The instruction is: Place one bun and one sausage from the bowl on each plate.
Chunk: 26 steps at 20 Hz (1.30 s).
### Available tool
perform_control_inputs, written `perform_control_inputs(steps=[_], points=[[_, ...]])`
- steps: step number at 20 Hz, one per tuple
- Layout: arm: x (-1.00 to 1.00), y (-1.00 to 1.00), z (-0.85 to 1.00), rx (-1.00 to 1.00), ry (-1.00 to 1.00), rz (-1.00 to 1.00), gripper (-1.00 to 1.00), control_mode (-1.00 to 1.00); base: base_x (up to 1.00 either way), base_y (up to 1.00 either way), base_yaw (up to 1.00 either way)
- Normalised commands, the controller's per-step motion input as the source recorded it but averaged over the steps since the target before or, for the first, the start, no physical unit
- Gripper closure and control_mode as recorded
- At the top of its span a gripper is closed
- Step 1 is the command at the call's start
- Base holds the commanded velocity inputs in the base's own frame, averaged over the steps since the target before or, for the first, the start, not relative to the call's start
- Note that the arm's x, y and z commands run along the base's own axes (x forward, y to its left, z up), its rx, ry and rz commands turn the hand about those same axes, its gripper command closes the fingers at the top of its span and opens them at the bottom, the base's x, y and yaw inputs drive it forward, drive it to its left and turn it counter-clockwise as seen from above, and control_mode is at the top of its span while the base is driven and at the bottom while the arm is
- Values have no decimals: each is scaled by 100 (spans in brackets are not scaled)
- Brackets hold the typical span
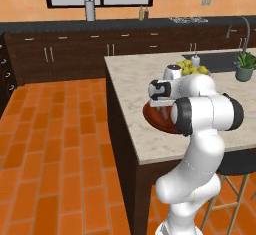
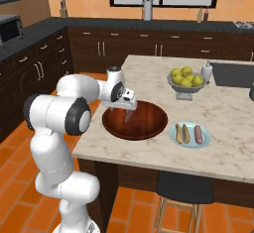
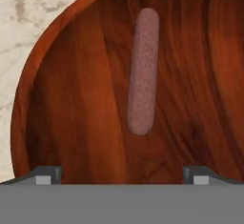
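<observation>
The wide reddish-brown wooden bowl (image 2: 149,124) sits near the island's front edge; my arm covers part of the bowl (image 1: 151,117) in the left base view. One reddish sausage (image 3: 143,70) lies in the bowl (image 3: 71,99). My gripper (image 2: 127,115) hangs just above the bowl's inside, and its jaws stand open and empty. The two dark fingertips (image 3: 47,173) frame the gripper (image 3: 123,174) below the sausage's near end. Right of the bowl, a pale blue plate (image 2: 206,139) carries a tan bun (image 2: 178,133) and a reddish sausage (image 2: 199,134). No bun shows inside the bowl.
A grey footed bowl of yellow-green fruit (image 2: 186,81) stands behind the plate, next to a white bottle (image 2: 207,72). A potted plant (image 1: 245,67) and a sink (image 1: 215,61) lie farther back on the island. A stool (image 2: 181,187) stands under the island's front edge.
</observation>
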Motion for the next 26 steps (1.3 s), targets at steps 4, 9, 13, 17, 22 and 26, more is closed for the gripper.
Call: perform_control_inputs(steps=[4, 9, 13, 17, 22, 26], points=[[61, -15, -32, 0, 0, 0, -100, -100, 0, 0, 0], [30, -16, -32, 0, 0, 0, -100, -100, 0, 0, 0], [0, -2, -39, 0, 0, 0, -100, -100, 0, 0, 0], [0, 0, -29, 0, 0, 0, -100, -100, 0, 0, 0], [0, 0, -24, 0, 0, 0, -100, -100, 0, 0, 0], [3, 0, -13, 0, 0, 0, 100, -100, 0, 0, 0]])
